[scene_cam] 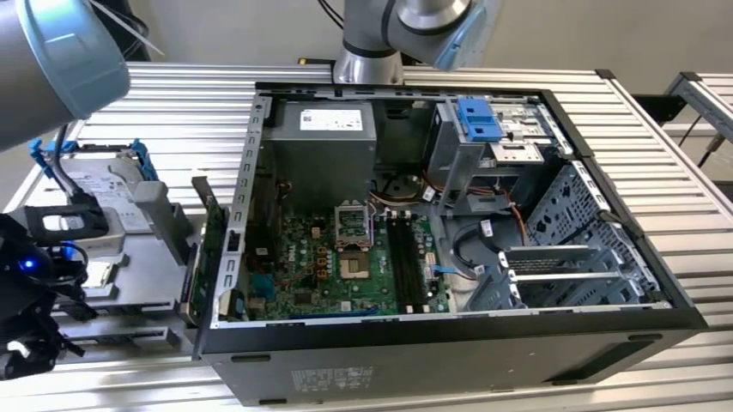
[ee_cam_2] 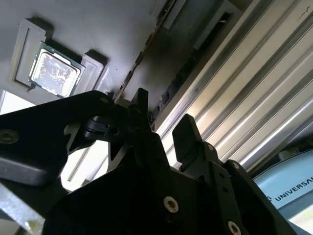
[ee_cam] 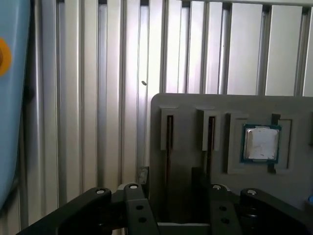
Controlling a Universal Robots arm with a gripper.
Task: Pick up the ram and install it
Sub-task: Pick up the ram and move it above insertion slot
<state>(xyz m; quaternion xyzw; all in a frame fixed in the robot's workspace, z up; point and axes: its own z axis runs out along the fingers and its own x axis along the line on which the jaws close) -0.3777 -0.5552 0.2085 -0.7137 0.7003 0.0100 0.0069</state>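
The ram [ee_cam: 169, 139] stands on edge in a narrow slot of the grey parts tray [ee_cam: 195, 105], showing as a thin brownish line. In the second wrist view the ram [ee_cam_2: 142, 54] runs as a ragged strip toward the fingertips. My gripper [ee_cam: 170, 177] hovers over the tray's end, open, its black fingers [ee_cam: 143, 175] on either side of that slot's line and holding nothing. In the exterior view my gripper [scene_cam: 27, 348] hangs at the far left, over the near end of the tray [scene_cam: 149, 283]. The black memory slots [scene_cam: 401, 257] lie on the motherboard inside the open case.
A silver processor chip [ee_cam: 260, 143] sits in a tray pocket beside the slots. A grey hard drive [scene_cam: 103, 184] with a blue frame lies at the tray's far end. The open computer case [scene_cam: 596, 283] stands to the exterior view's right, with a thin dark board [scene_cam: 209, 249] upright beside its wall.
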